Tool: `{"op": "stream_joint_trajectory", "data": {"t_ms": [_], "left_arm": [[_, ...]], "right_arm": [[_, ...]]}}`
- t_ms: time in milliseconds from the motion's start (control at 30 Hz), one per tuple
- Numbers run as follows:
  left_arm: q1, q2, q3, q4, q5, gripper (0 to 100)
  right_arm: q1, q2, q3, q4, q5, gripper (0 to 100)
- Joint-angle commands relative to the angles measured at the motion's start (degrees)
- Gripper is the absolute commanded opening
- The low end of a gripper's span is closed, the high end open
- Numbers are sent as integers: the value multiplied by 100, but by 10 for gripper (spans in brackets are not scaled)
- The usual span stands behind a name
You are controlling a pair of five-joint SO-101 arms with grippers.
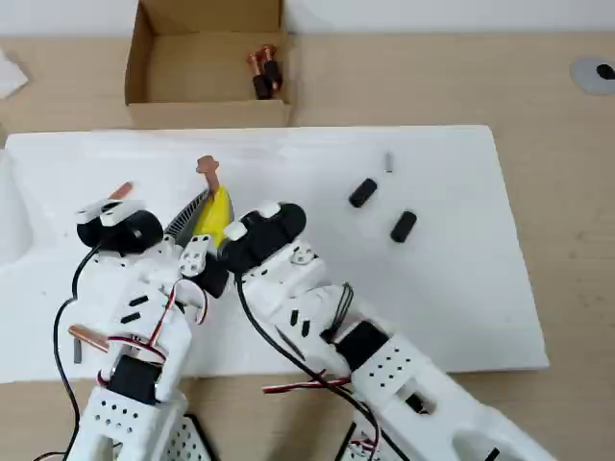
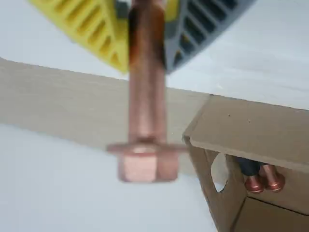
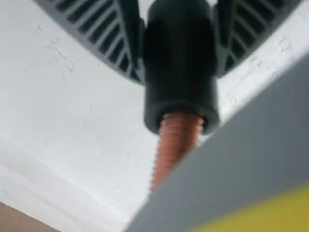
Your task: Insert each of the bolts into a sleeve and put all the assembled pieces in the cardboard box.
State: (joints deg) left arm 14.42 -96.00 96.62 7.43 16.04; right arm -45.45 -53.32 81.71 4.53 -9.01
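Note:
My left gripper point(image 2: 145, 38), with one yellow and one grey finger, is shut on a copper bolt point(image 2: 145, 111) whose hex head points toward the cardboard box point(image 2: 251, 130). In the high view this bolt point(image 1: 209, 173) sticks out of the left gripper point(image 1: 207, 211) above the white mat. My right gripper point(image 3: 179, 43) is shut on a black sleeve point(image 3: 179, 67). The bolt's threaded end point(image 3: 171, 145) enters that sleeve. Two assembled pieces point(image 1: 264, 72) lie in the box point(image 1: 139, 67). Two loose black sleeves point(image 1: 362, 192) point(image 1: 404, 227) lie on the mat to the right.
A white mat point(image 1: 461, 288) covers the wooden table. One spare copper bolt point(image 1: 120, 190) lies by the left arm's wrist, another point(image 1: 88, 336) near the mat's front left. A small grey pin point(image 1: 388, 161) lies near the loose sleeves. The right arm's wrist point(image 1: 264, 230) crowds the left gripper.

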Motion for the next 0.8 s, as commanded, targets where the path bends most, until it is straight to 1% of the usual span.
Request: {"op": "stream_joint_trajectory", "data": {"t_ms": [0,133,300,533,767], "left_arm": [[-264,-66,9,-79,-26,5],[-308,-66,35,-18,-26,5],[-123,-66,-237,747,18,5],[-53,-66,-290,967,-9,5],[360,-66,-1029,2171,18,5]], "right_arm": [[-31,-163,-400,-26,-62,9],[-31,-163,-400,-26,-62,9],[-31,-303,-426,-18,-62,9],[31,-382,-418,-9,-62,9],[154,-391,-418,0,-62,9]]}}
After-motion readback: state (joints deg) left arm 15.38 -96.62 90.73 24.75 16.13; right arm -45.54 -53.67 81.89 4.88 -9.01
